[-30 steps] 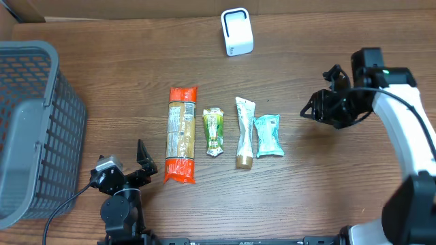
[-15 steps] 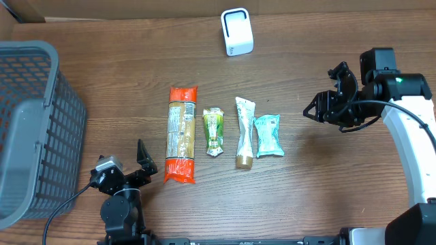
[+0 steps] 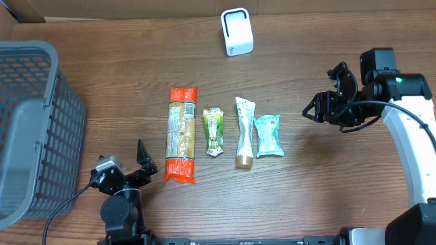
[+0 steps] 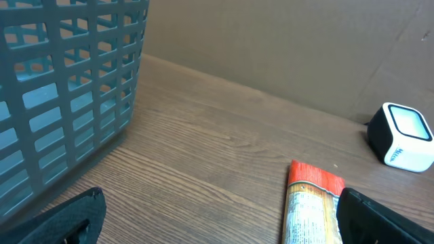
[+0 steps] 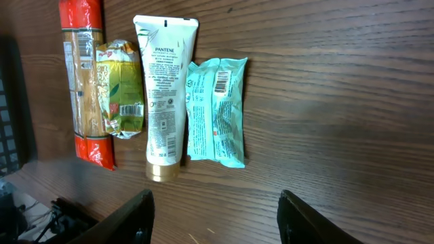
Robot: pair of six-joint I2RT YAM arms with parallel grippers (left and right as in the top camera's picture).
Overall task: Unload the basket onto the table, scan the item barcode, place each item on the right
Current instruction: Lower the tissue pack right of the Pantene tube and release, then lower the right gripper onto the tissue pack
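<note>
Tabletop [image 3: 327, 190] stock, left to right. Basket [image 3: 27, 129]: grey plastic mesh at the left edge, well apart from the goods. Left gripper [image 3: 125, 167]: parked at the near edge, jaws spread wide, nothing between them. Pasta pack [image 3: 181, 144]: long, red-ended film sleeve lying flat; likely the heaviest piece, with brittle contents, best taken across the middle. Green packet [image 3: 214, 132]: small, crinkled, probably light and soft; a pinch across its width should do. Scanner [image 3: 237, 31]: white unit standing alone at the far edge, behind the row. Tube [image 3: 244, 133]: white, gold cap toward the near edge; smooth plastic, probably slippery and yielding in the body, firmer by the cap. Pouch [image 3: 268, 135]: flat teal film, just beside the tube, last in the row and nearest the right arm; probably light, limp and slick, so a grip across the narrow width near mid-length looks safest, kept off the barcode [image 5: 222, 81], which faces up. Right gripper [image 3: 320, 109]: above bare wood to the right of the pouch, jaws apart and holding nothing. Which item is meant for scanning cannot be told; the pouch seems likeliest.
</note>
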